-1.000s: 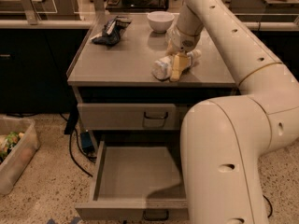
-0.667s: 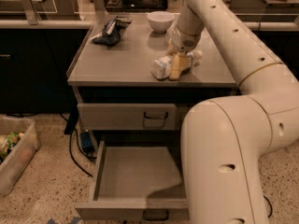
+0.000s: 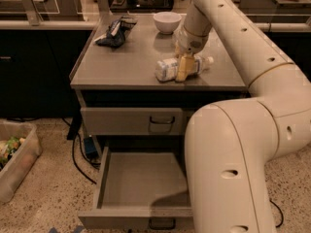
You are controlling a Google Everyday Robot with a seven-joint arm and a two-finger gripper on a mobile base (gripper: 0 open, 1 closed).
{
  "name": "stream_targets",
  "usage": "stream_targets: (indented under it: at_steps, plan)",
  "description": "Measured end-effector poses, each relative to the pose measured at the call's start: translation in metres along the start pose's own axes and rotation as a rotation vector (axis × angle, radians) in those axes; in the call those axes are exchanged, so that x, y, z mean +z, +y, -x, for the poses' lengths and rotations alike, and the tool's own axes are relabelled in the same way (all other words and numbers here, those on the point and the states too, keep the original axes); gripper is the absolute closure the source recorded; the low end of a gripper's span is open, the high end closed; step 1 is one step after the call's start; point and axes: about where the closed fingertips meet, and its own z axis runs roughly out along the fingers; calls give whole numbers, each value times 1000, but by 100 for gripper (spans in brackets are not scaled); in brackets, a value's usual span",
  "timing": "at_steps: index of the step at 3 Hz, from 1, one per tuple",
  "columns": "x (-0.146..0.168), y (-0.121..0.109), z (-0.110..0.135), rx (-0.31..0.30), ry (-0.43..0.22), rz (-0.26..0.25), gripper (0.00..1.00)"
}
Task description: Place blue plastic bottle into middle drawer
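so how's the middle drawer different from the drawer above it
The middle drawer is pulled out with its floor in view; the upper drawer is shut, only its front showing. The middle drawer is the lower one; the upper drawer sits just under the countertop. Both are grey with a small dark loop handle. The gripper is on the countertop at the blue plastic bottle.

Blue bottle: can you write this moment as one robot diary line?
stage: pickup | blue plastic bottle: lying on countertop | gripper: at bottle's middle | middle drawer: open, bottle not in yet
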Motion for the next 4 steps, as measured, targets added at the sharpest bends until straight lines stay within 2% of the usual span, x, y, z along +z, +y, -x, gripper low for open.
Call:
stream_targets:
  at_steps: [1,2,3,4]
  plan:
    - [-30,6,-30,-6,0,-83,100]
    - [-97,44,-40,-47,-99,-217,100]
    - [-127,112,-20,-128,-221,-229,100]
    - [-104,147,-23,-130,-245,-159,100]
